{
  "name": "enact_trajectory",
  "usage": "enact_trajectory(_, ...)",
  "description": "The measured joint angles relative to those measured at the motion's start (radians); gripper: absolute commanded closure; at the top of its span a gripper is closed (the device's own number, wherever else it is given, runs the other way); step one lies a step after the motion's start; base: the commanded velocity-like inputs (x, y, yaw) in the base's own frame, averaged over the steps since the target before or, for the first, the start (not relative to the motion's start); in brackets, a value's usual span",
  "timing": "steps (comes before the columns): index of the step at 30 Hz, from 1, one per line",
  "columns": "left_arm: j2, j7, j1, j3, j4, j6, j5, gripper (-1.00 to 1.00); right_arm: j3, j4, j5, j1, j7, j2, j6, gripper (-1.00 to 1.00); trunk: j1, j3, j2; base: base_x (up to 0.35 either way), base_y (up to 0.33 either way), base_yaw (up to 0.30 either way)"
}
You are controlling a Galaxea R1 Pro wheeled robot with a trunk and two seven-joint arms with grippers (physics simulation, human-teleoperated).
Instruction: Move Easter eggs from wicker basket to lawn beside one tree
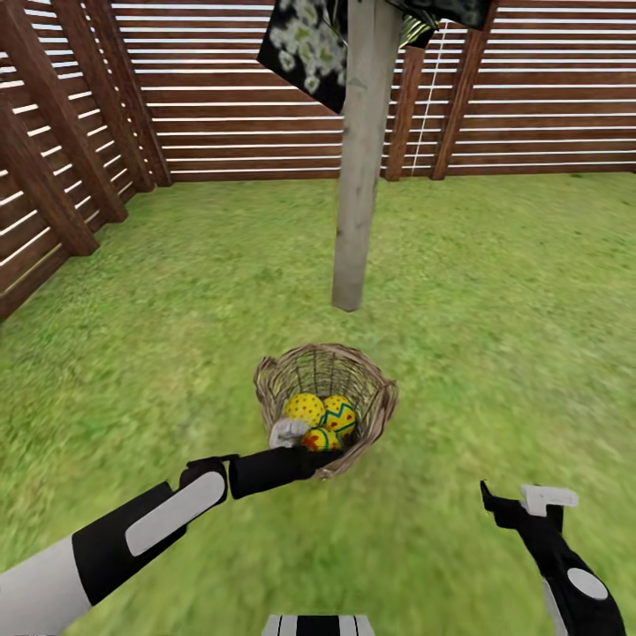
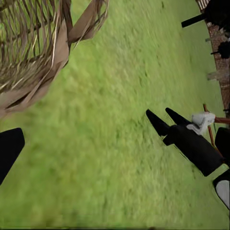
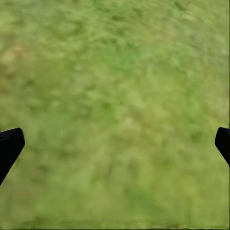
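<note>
The wicker basket (image 1: 375, 408) stands on the lawn (image 1: 159, 353) just in front of the tree (image 1: 362, 159), a pale straight trunk. Three Easter eggs lie inside it: two yellow ones side by side (image 1: 304, 408) (image 1: 340, 414) and a third (image 1: 320, 439) nearer me. My left gripper (image 1: 311, 459) is low against the basket's near wall; the left wrist view has the woven wall (image 2: 33, 52) beside the open gripper (image 2: 115, 143), nothing between the fingers. My right gripper (image 1: 492, 502) (image 2: 163, 117) hangs open over bare grass (image 3: 115, 96) to the basket's right.
A brown slatted fence (image 1: 238, 115) closes the lawn behind the tree and along the left side (image 1: 44, 194). Dark mottled sheets (image 1: 305, 44) hang beside the trunk's top. Open grass stretches right of the tree and around the basket.
</note>
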Motion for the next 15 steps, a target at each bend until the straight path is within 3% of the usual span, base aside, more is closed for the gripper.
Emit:
enact_trajectory(1, 0.0, -0.003, 0.0, -0.001, 0.006, 0.0, -0.001, -1.0, 0.0, -0.042, 0.0, 0.0, 0.05, 0.0, 0.08, -1.0, 0.0, 0.0, 0.0, -0.25, 0.192, 0.0)
enact_trajectory(4, 0.0, -0.006, 0.0, -0.002, 0.028, -0.002, -0.004, -1.0, 0.003, -0.126, 0.0, 0.0, 0.12, 0.001, 0.212, -1.0, 0.0, 0.0, 0.0, -0.253, 0.195, 0.0)
enact_trajectory(8, 0.003, -0.006, 0.0, -0.001, 0.058, -0.003, -0.003, -1.0, 0.015, -0.229, -0.002, 0.0, 0.139, 0.003, 0.378, -1.0, 0.0, 0.0, 0.0, -0.257, 0.196, 0.0)
enact_trajectory(15, 0.019, -0.007, 0.0, 0.006, 0.102, -0.007, 0.002, -1.0, 0.1, -0.277, -0.006, -0.027, 0.15, 0.005, 0.627, -1.0, 0.0, 0.0, 0.0, -0.081, 0.075, 0.0)
